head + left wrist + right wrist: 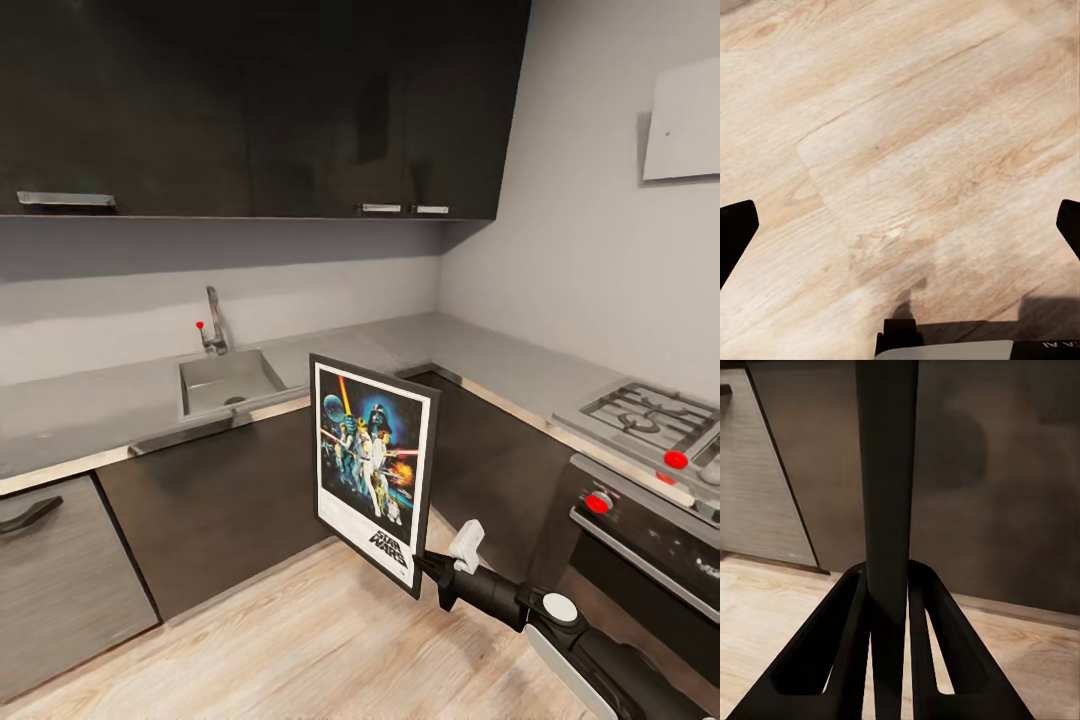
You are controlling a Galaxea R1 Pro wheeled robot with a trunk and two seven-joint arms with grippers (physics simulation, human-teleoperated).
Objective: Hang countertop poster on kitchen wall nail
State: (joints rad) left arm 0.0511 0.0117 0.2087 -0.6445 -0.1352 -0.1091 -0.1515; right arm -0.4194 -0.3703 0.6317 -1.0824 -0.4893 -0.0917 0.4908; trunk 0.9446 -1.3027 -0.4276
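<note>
The kitchen (560,150) takes up the head view: glossy black wall cabinets (260,110) above, grey walls, and a pale wood plank floor (300,640) below. The kitchen countertop (80,415), grey brushed steel, runs in an L along the back wall and round the corner to the right. Set into it are a square sink basin (228,380) with a tap (213,322) behind it, and, on the right-hand run, a gas hob (645,412) above an oven front with red knobs (598,502). A pale rectangular panel (683,120) hangs high on the right wall.

The right arm (590,645) reaches in from the lower right corner of the head view, stretched forward and slightly upward, its wrist pointing toward the corner of the counter. At its end the right gripper (425,568) clamps the lower right corner of the poster (368,465), which is held upright in the air in front of the black base cabinets, clear of the countertop and above the floor, its printed face turned toward the camera and slightly angled. In the right wrist view the poster's black edge (886,472) rises straight up between the two fingers (844,652), which press against it on either side.

The left wrist view looks down at the plank floor (900,150); the dark tips of the left gripper's (900,232) fingers (735,232) sit at opposite edges of that picture, spread wide with nothing between them.
</note>
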